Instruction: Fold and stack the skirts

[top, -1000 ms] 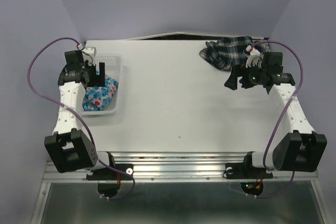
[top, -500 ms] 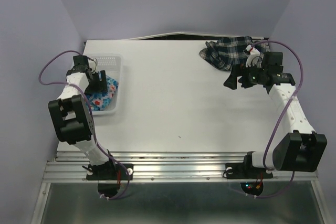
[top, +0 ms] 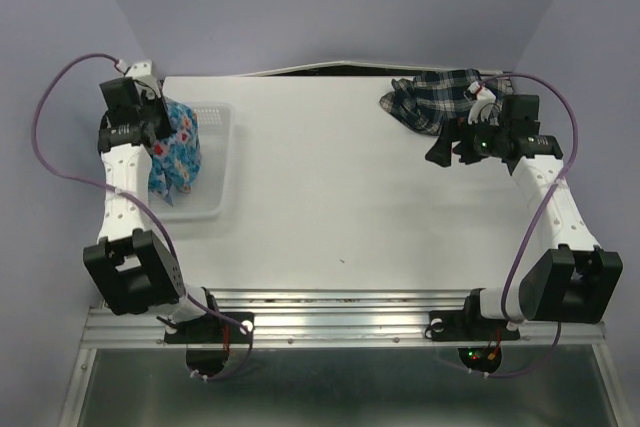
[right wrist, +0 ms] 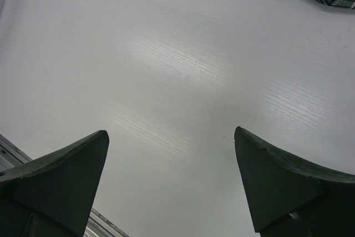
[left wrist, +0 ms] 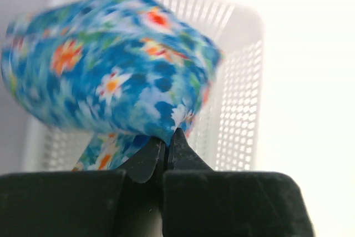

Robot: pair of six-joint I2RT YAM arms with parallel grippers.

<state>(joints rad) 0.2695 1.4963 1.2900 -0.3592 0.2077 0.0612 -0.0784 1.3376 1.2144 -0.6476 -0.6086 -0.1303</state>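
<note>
Robot lab: bench (top: 330, 187), bare walls (top: 330, 7)

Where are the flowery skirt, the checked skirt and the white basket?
floral skirt (top: 176, 147): top view, middle of the hanging cloth.
plaid skirt (top: 436, 99): top view, middle of the crumpled heap.
white basket (top: 213, 172): top view, bare inside, right of the floral skirt.

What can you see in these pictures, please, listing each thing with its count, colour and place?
floral skirt: one, bright blue with red and white flowers, hanging over the basket
plaid skirt: one, dark with white lines, bunched at the table's far right corner
basket: one, white lattice, table's left side
table: one, white
cables: two, purple, one per arm
left gripper: black, shut on the floral skirt
right gripper: black, open above bare table
</note>
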